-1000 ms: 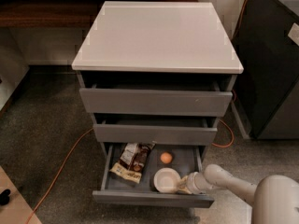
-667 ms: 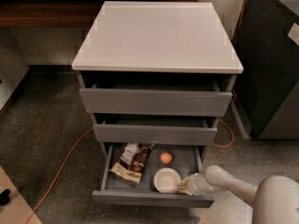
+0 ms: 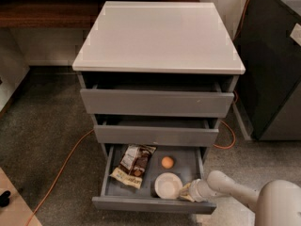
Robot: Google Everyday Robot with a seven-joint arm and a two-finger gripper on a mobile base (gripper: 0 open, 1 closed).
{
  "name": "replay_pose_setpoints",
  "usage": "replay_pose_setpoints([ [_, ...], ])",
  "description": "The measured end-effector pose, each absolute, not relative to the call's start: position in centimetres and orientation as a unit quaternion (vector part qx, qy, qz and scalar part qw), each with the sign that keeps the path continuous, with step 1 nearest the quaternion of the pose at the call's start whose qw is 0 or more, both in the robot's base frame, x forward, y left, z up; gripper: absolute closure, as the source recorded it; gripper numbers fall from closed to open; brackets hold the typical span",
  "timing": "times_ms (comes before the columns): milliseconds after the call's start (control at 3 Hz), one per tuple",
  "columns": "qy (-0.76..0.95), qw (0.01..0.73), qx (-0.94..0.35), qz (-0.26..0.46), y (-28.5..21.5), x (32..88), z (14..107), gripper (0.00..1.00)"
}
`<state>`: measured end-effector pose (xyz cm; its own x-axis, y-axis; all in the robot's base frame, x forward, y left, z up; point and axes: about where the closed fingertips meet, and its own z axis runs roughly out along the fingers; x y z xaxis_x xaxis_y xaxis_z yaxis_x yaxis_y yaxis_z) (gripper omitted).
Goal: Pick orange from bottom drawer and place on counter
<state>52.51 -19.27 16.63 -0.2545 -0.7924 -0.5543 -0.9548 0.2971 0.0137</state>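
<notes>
1. The gripper has eased the bottom drawer a little further open, and now sits in its front right corner, just beside the white bowl and lower in the view than a second ago
2. The arm behind it has dipped slightly with it, its pale forearm now lying across the drawer's front right edge
</notes>
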Motion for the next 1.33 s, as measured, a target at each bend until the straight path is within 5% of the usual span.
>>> replay_pose_setpoints([
  [1333, 0.769, 0.230, -0.563, 0.199, -18.4, 47.8, 17.6, 1.00],
])
